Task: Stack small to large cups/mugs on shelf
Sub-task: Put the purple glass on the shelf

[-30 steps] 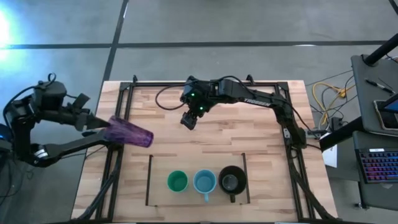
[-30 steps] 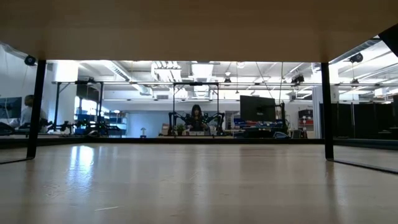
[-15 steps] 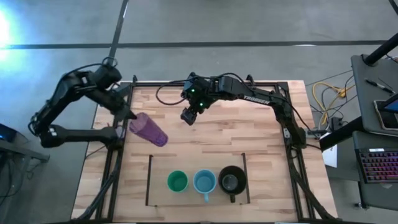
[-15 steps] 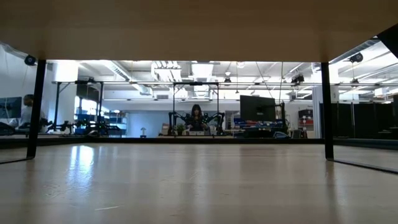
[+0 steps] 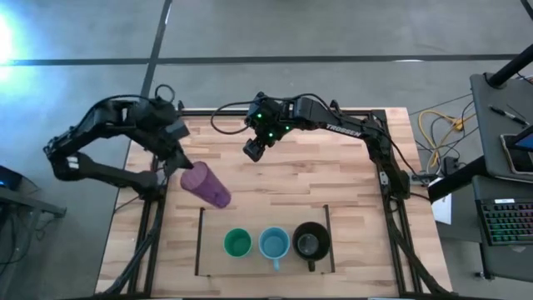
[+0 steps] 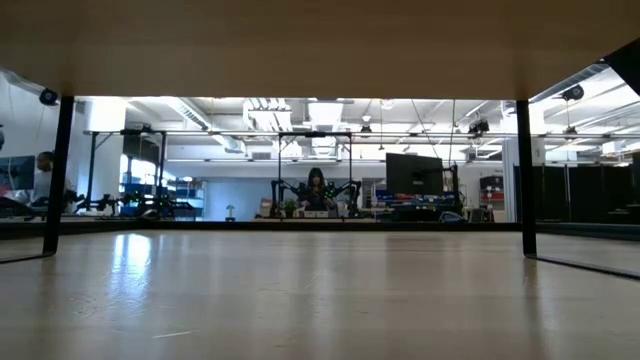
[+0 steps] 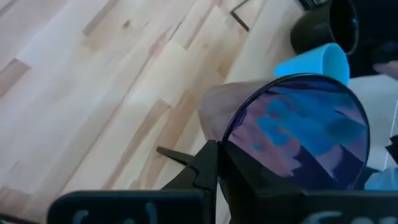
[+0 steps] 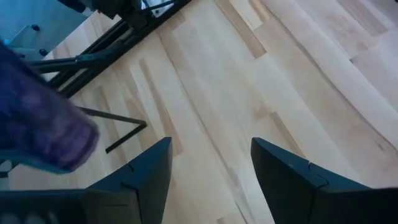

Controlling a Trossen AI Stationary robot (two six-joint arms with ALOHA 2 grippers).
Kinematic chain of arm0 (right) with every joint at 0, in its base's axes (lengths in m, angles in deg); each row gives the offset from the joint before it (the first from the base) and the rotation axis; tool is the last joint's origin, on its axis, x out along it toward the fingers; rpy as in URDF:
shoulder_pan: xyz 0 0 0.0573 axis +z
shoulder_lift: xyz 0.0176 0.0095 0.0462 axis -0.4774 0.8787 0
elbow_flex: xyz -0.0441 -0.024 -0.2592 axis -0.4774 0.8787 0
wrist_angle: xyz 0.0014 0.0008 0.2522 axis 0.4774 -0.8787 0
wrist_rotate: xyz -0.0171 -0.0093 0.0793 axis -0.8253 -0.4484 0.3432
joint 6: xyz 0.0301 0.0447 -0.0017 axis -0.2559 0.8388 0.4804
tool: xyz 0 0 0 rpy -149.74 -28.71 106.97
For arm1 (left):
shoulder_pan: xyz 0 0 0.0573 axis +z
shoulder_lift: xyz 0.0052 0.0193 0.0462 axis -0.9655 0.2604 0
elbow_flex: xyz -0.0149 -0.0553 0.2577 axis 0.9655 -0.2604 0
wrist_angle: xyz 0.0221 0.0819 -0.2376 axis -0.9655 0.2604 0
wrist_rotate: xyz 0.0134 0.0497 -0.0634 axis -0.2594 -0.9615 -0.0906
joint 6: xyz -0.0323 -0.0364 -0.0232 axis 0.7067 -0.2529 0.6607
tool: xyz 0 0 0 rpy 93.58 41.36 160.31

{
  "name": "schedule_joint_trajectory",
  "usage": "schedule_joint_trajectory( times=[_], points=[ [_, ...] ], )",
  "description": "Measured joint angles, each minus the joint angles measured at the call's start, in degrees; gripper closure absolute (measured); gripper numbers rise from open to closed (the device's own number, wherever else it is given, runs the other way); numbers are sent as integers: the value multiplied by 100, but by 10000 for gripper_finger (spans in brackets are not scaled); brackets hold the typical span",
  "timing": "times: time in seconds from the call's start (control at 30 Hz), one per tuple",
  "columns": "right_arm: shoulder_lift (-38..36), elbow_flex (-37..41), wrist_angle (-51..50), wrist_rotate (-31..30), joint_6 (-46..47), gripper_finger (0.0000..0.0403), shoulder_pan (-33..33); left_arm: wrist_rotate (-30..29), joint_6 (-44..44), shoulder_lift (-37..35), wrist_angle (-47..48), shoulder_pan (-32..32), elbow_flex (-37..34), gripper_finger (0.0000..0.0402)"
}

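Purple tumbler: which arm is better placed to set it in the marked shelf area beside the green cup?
Left. The left gripper holds the purple tumbler tilted, just outside the shelf near the green cup. The right gripper hangs open and empty, farther back.

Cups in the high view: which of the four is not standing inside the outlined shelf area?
The purple tumbler: tilted, held by the left gripper outside the outline. The green cup, blue mug and black mug stand inside.

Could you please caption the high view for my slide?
Left gripper carries the purple tumbler toward three cups in the shelf.
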Motion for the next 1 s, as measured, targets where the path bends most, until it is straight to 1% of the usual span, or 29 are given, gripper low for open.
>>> schedule_joint_trajectory(
  times=[0.07, 0.17, 0.23, 0.37, 0.47, 0.57, 0.67, 0.73, 0.83, 1.0],
  points=[
    [0, 0, -2, 5, 0, 192, 1, -223, 204, 145, 15, -428, 149, 401],
    [0, 0, -13, 50, -4, 197, 27, -718, 579, 332, 204, -1129, 381, 401],
    [0, 0, -11, 154, -7, 202, 71, -958, 941, 413, 421, -1548, 582, 401],
    [0, 0, -3, 302, -6, 214, 201, -1445, 1766, 519, 463, -2440, 884, 401],
    [0, 0, 43, 358, 2, 221, 340, -1822, 2238, 679, 438, -3088, 1023, 401],
    [0, 0, 77, 391, 17, 230, 498, -2017, 2642, 916, 444, -3584, 1055, 401],
    [31, 4, 218, 654, 87, 241, 676, -2116, 2975, 1194, 452, -4004, 1024, 401],
    [48, 4, 304, 662, 127, 250, 796, -2115, 3092, 1351, 442, -4178, 1024, 401],
    [57, 7, 467, 797, 152, 262, 939, -2128, 3289, 1496, 438, -4354, 1025, 401],
    [100, 4, 628, 804, 195, 279, 1165, -2225, 3570, 1594, 370, -4528, 1076, 401]
  ],
)
